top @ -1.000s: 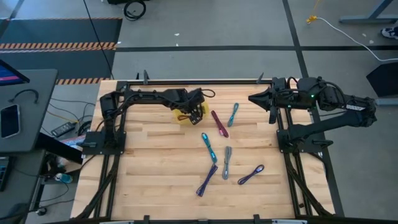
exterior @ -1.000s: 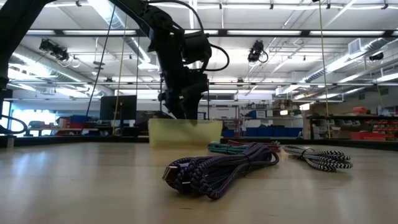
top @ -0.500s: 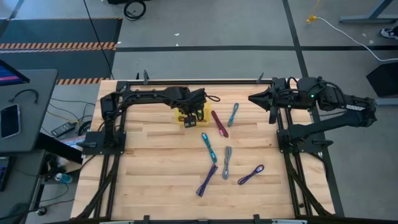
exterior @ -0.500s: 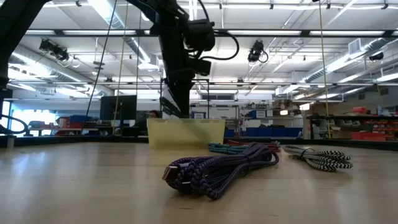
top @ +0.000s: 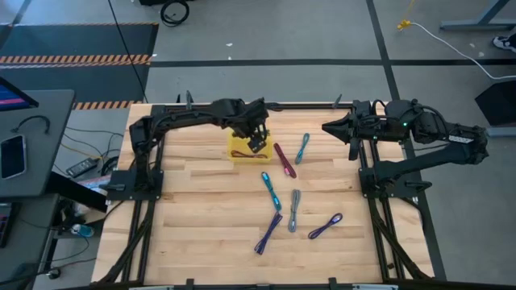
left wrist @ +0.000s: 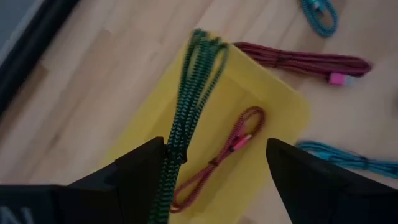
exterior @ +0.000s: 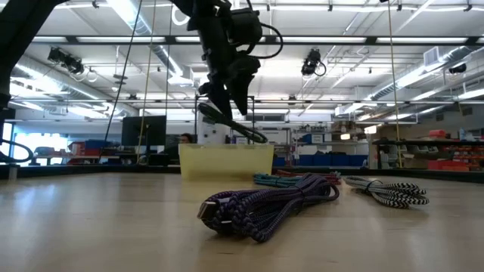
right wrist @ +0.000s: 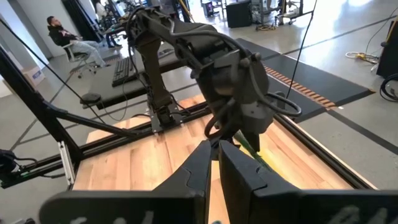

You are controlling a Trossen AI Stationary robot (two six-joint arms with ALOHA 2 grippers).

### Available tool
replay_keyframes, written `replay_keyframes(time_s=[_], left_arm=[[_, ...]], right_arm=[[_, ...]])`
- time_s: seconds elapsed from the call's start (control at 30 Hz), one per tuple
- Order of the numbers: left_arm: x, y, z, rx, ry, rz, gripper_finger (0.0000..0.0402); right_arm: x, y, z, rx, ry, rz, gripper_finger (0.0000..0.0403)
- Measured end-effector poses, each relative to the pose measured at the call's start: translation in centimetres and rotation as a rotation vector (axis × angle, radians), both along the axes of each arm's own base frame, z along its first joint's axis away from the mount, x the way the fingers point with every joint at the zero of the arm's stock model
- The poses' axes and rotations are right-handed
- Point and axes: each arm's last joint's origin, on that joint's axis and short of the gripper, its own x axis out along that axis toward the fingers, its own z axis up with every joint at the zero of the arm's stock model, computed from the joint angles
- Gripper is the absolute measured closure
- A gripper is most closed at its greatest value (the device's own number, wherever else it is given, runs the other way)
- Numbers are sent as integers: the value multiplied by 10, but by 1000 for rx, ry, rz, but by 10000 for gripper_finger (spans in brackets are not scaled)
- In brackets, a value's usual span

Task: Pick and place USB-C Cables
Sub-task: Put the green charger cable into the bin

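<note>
Lifting left pincer (top: 256, 140) off yellow tray (top: 235, 151), jaws apart, but green cable (left wrist: 189, 99) came up w/ it, snagged on one finger; drop unfinished. Right pincer (top: 329, 127) together, parked.

Green braided cable (left wrist: 186, 106), yellow tray (left wrist: 280, 99)

The work surface is a butcher-block wooden table (top: 201, 209) bordered by a black metal frame. The surrounding floor is grey concrete (top: 266, 32), crossed by dark seams and a band of orange-and-black hazard striping (top: 76, 59). A grey side desk (top: 36, 145) stands beside the table, carrying a phone (top: 12, 155). The low view shows a large workshop hall with rows of ceiling strip lights (exterior: 423, 72), and blue storage bins (exterior: 325, 159) on shelving. A person (right wrist: 62, 32) sits on a chair in the distance.
</note>
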Motion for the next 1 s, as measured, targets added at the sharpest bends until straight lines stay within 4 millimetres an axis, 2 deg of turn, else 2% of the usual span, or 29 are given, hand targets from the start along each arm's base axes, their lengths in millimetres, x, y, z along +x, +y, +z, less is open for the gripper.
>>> replay_keyframes(time_s=[0.47,0.6,1.0], left_arm=[[3,0,1,-53,-57,111,113],[2,-3,0,-19,-20,56,113],[4,-5,-1,-73,-42,14,113]], right_arm=[[0,0,0,-21,6,5,364],[0,1,0,-17,6,23,364],[0,1,0,-16,6,30,364]])
